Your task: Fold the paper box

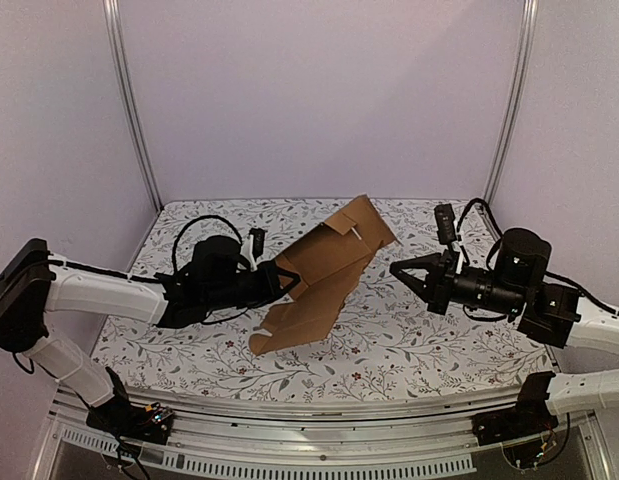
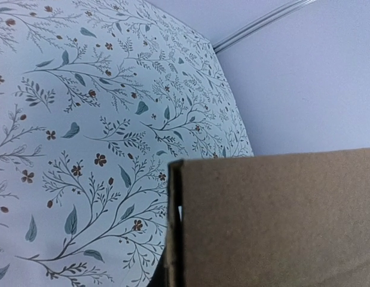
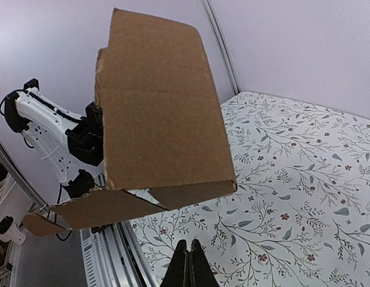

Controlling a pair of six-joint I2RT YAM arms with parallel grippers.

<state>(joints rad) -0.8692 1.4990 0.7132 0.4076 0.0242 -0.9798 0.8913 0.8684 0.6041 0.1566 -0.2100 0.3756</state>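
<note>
The overhead camera sits high beyond the table's (image 1: 419, 345) 6 o'clock edge, looking down over all of it. The left wrist camera faces about 3 o'clock, right up against the paper box (image 2: 274, 221). The right wrist camera faces 9 o'clock, viewing that box from farther off.

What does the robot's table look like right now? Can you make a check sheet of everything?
Surface: flowery tablecloth, lying flat.
Job's things: paper box, brown cardboard, partly folded, held up tilted.
Clutter: nothing seen.
Hands: left hand shut on the paper box; right hand shut, empty, apart from the cardboard.
Cables: black cable looping behind the left hand.
Surroundings: plain pale walls, metal posts in the corners.
</note>
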